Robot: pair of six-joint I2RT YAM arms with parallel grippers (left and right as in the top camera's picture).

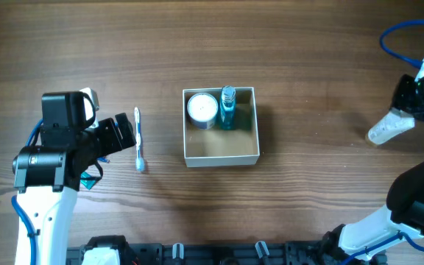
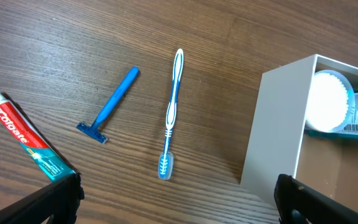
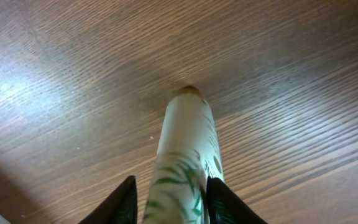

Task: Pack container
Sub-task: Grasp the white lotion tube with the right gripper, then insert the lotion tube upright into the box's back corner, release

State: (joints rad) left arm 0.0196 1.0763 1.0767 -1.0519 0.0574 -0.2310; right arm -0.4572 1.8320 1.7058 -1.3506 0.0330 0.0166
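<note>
The container (image 1: 223,145) sits at the table's centre in the overhead view, open side up. A round white-lidded jar (image 1: 202,109) and a blue bottle (image 1: 227,107) are crowded against its 12 o'clock wall. This leaves the 6 o'clock half of the tan floor bare, probably as room for longer items.

At 9 o'clock from the box, near but apart from it, lies a toothbrush (image 1: 138,140) with its head toward 6 o'clock. The left gripper (image 2: 176,190) hovers over the toothbrush with its fingers spread wide and nothing between them. This looks like a line-up for a pick. In the left wrist view a blue razor (image 2: 110,106) and a toothpaste tube (image 2: 27,140) lie further out, unpacked.

Well away at 3 o'clock, the right gripper (image 3: 173,196) is closing around a white tube with a green leaf print (image 3: 188,143). The tube is tilted with its far tip at the wood, and I cannot tell whether the tip touches. Gripping it near one end would let it go into the box tip first.
</note>
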